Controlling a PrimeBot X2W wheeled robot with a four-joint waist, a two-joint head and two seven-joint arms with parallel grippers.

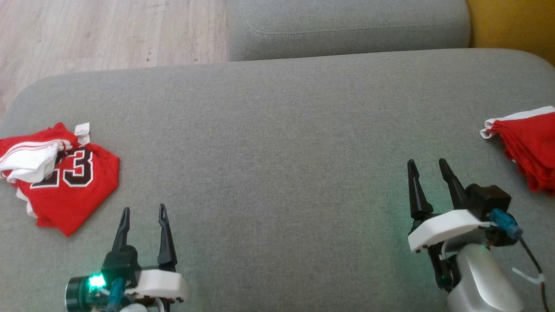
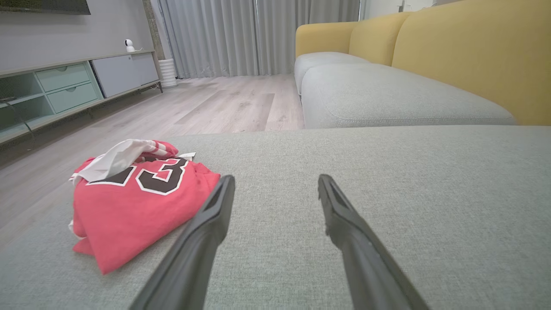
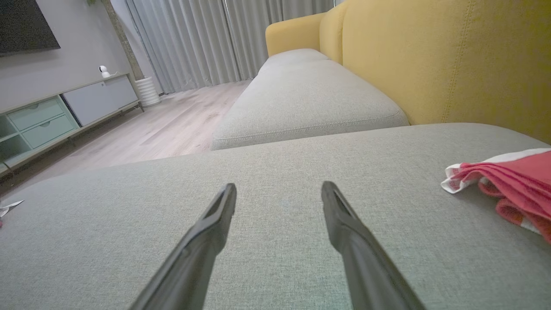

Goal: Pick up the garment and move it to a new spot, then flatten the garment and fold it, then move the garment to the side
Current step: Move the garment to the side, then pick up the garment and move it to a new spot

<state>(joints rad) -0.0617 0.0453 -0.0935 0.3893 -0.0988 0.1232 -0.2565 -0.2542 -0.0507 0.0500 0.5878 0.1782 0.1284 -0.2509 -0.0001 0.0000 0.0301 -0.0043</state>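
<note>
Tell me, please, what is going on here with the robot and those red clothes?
A two-armed robot faces a grey sofa cushion. Its left gripper and right gripper hover over the bare middle of the cushion, fingers spread and holding nothing. A red number 23 jersey lies loosely bundled at the cushion's left end, close to the left gripper. A second red garment with white trim lies folded at the right edge. Neither garment is being touched.
</note>
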